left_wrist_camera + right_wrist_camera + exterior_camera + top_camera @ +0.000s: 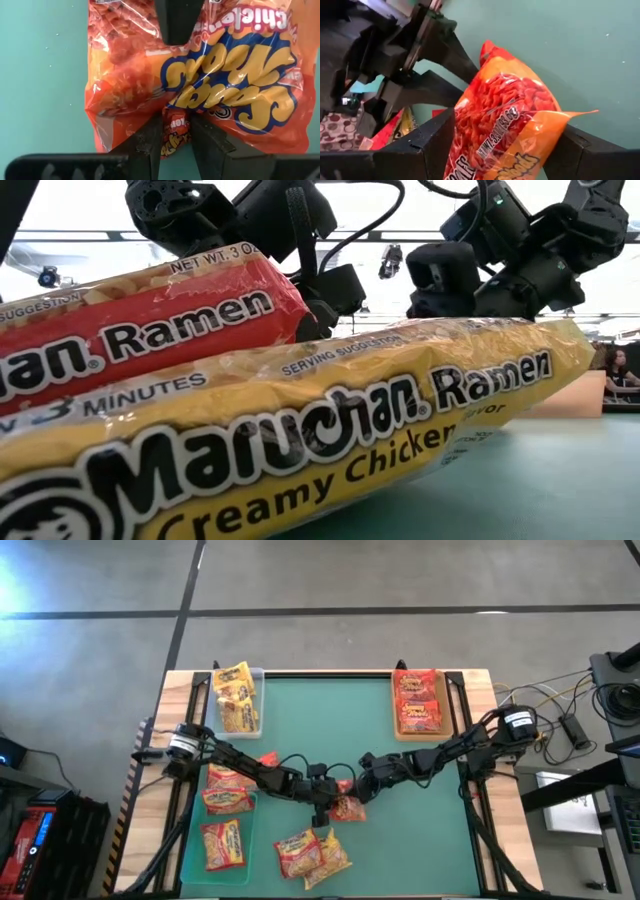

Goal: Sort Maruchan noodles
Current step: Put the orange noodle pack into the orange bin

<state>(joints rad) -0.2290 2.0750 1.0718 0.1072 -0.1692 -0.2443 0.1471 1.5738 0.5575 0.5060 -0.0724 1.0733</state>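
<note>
A red-orange noodle packet point(348, 807) with yellow lettering lies at the middle of the green mat point(420, 830), between both grippers. My left gripper point(326, 796) reaches in from the table's left and is shut on this packet point(200, 85). My right gripper point(366, 774) comes from the right and stands open. Its two fingers point(436, 142) flank the packet point(505, 115); whether they touch it I cannot tell. More packets lie around: yellow ones point(236, 698) at the far left, red ones point(419, 702) at the far right. My left gripper pinches the packet's near edge point(174, 125) between its two fingers point(146, 142), with the plastic bunched up there. The fingers slant down at it from the table's left. The right wrist view shows the held end point(488, 50) raised, the packet tilting away from it.
A clear tray point(256, 720) at the far left holds yellow packets, and a tan tray point(443, 700) at the far right holds red ones. A green tray point(192, 840) with packets sits near left. Loose packets point(312, 852) lie by the near edge, filling the low view point(300, 440).
</note>
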